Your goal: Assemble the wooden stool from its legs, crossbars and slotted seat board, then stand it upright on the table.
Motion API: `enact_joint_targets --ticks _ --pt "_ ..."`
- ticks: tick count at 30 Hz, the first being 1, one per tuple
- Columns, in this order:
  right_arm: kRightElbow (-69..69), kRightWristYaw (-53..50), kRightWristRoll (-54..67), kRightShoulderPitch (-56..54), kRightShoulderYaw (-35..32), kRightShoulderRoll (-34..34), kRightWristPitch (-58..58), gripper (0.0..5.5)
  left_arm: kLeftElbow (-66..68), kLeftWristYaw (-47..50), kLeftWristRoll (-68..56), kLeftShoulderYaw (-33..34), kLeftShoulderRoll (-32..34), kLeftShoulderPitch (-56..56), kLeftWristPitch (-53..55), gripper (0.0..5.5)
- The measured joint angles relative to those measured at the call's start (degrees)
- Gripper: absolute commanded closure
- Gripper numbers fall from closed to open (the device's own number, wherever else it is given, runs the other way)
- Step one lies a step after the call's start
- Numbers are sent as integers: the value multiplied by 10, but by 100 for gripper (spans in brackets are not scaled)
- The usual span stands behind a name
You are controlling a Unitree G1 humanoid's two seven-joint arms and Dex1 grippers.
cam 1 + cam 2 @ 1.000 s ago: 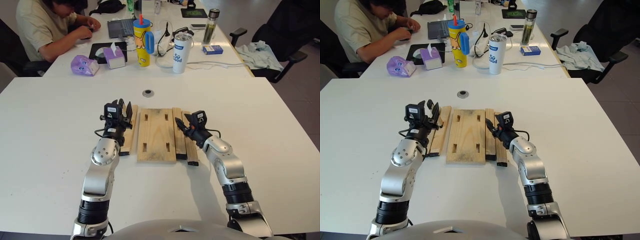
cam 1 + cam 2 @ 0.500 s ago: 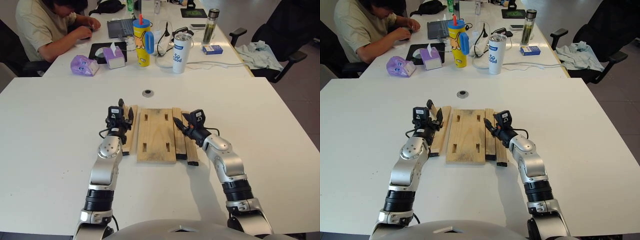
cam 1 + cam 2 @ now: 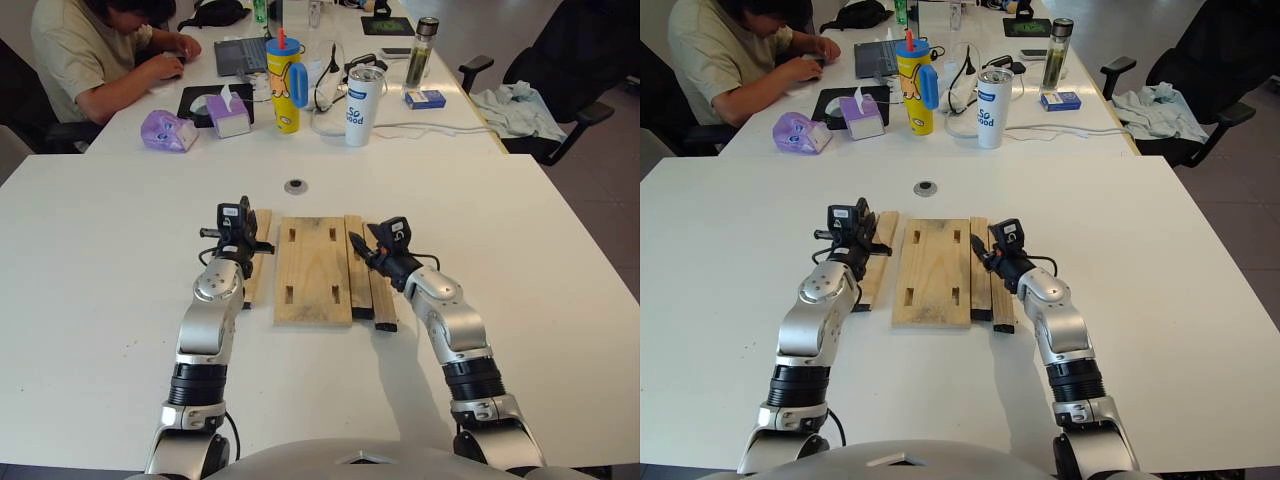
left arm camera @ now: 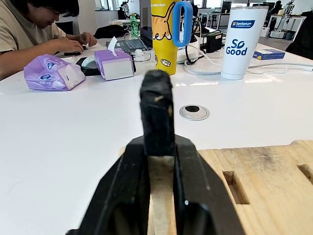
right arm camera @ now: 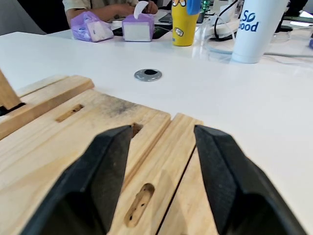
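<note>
The slotted seat board point(image 3: 313, 270) lies flat at the table's middle. Two wooden bars point(image 3: 258, 262) lie along its left edge, and more bars point(image 3: 372, 290) lie along its right edge. My left gripper point(image 3: 243, 234) is at the far end of the left bars, shut on an upright bar, whose wood point(image 4: 160, 191) shows between the black fingers point(image 4: 156, 105). My right gripper point(image 3: 362, 248) hovers low over the far end of the right bars, open, its fingers point(image 5: 105, 171) spread over a slotted bar point(image 5: 161, 176) beside the board point(image 5: 73, 132).
A metal grommet point(image 3: 296, 186) sits in the table beyond the board. The far table holds a yellow tumbler point(image 3: 285, 85), a white tumbler point(image 3: 364, 105) and tissue packs point(image 3: 168, 130). Bare white tabletop point(image 3: 100, 300) lies to both sides.
My left gripper moved inward and forward to the far end of the left bars, and its fingers went from spread to shut. The right arm barely moved.
</note>
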Motion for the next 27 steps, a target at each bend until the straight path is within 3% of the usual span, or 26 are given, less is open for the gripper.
enact_joint_targets --ticks 3,8,15,19,27 --pt "11 16 23 -12 -19 -1 -5 237 -13 -11 -18 15 6 -16 21 509" --pt "12 127 178 -37 -102 -16 37 153 -64 -65 -103 55 23 -105 57 509" --pt "56 258 432 -101 -217 -92 274 47 -43 -224 -378 171 83 -199 200 509" --pt "77 284 491 -116 -236 -104 344 41 -3 -270 -480 214 124 -223 265 509" --pt "64 282 574 -140 -257 -97 408 41 23 -286 -593 218 132 -227 338 509"
